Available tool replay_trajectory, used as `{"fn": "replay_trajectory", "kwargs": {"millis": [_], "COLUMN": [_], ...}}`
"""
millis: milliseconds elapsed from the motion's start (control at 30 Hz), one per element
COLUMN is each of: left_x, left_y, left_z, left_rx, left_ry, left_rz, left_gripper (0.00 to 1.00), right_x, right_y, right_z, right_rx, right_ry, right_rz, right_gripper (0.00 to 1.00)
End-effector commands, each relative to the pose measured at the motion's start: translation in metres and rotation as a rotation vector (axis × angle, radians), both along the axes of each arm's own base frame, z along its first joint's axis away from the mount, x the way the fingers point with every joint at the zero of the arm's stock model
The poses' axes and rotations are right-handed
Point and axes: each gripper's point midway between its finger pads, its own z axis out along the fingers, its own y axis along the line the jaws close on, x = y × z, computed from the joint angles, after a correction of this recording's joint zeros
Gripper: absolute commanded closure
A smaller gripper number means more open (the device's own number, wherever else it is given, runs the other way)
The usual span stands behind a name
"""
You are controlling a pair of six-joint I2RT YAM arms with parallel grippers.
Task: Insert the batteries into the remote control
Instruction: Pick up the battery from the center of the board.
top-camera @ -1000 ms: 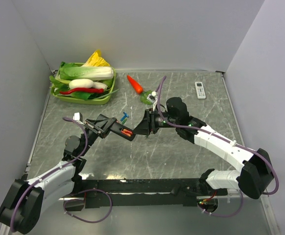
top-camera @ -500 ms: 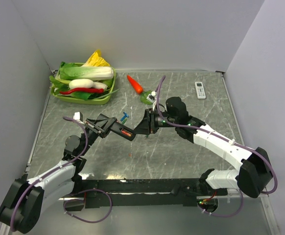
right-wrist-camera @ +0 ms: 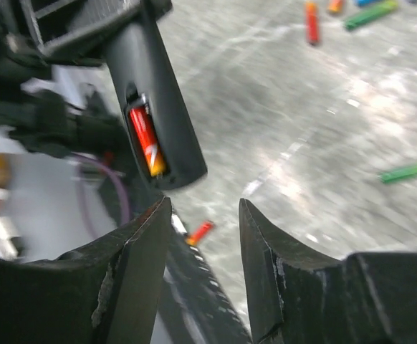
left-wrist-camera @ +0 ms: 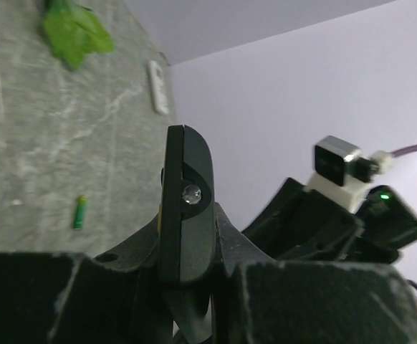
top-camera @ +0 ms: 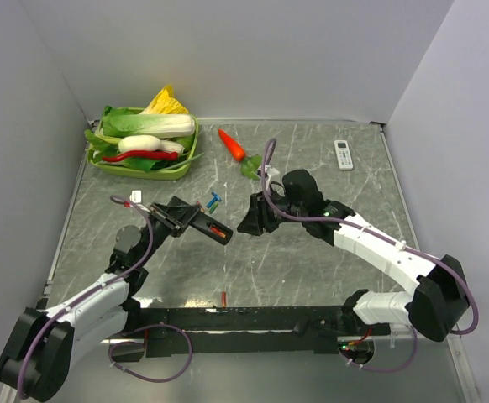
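My left gripper (top-camera: 192, 220) is shut on the black remote control (top-camera: 209, 225) and holds it above the table, back side up. In the left wrist view the remote (left-wrist-camera: 185, 179) stands edge-on between the gripper's fingers (left-wrist-camera: 187, 240). One red-orange battery (right-wrist-camera: 146, 140) sits in the remote's (right-wrist-camera: 158, 100) open compartment. My right gripper (top-camera: 249, 222) is open and empty just right of the remote's end, and its jaws (right-wrist-camera: 205, 215) stand apart. A loose red battery (top-camera: 224, 296) lies near the front edge. Blue and green batteries (top-camera: 213, 201) lie behind the remote.
A green basket (top-camera: 177, 168) of vegetables stands at the back left. A carrot (top-camera: 232, 144) and a green leaf (top-camera: 251, 168) lie at the back middle. A white remote (top-camera: 344, 154) lies at the back right. More batteries (right-wrist-camera: 408, 172) lie scattered on the table.
My right gripper has drawn back from the remote's end and opened. A red battery has dropped to the table near the front edge. The left gripper still holds the remote.
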Motion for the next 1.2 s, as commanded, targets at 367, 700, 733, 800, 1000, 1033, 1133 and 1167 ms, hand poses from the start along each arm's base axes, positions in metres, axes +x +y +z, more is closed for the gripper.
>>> {"fn": "replay_trajectory", "kwargs": {"millis": [367,700,733,800,1000,1033,1133,1167], "left_x": [0.019,-0.002,-0.004,-0.009,-0.020,-0.021,-0.025,-0.025], "left_y": [0.072,0.104,0.108,0.112,0.115,0.115,0.115,0.114], "left_z": [-0.035,-0.025,-0.014,-0.004,0.014,0.014,0.013,0.012], "left_rx": [0.571,0.648,0.648,0.660,0.654,0.657,0.653,0.650], "left_ry": [0.055,0.087,0.059,0.041,-0.013,-0.017,-0.021,-0.021], "left_rz": [0.323,0.430,0.449,0.458,0.464,0.461,0.454,0.451], "left_gripper": [0.98,0.98,0.98,0.98,0.98,0.98,0.98,0.98], "right_x": [-0.050,-0.089,-0.089,-0.097,-0.115,-0.117,-0.122,-0.121], "right_y": [0.015,0.057,0.061,0.066,0.071,0.071,0.066,0.065], "right_z": [-0.086,-0.120,-0.119,-0.124,-0.143,-0.150,-0.158,-0.160], "right_rx": [-0.379,-0.503,-0.501,-0.513,-0.616,-0.638,-0.689,-0.703], "right_ry": [-0.094,-0.064,-0.064,-0.025,0.066,0.092,0.137,0.142], "right_rz": [0.217,0.371,0.359,0.343,0.276,0.251,0.210,0.191], "right_gripper": [0.48,0.48,0.48,0.48,0.48,0.48,0.48,0.48]}}
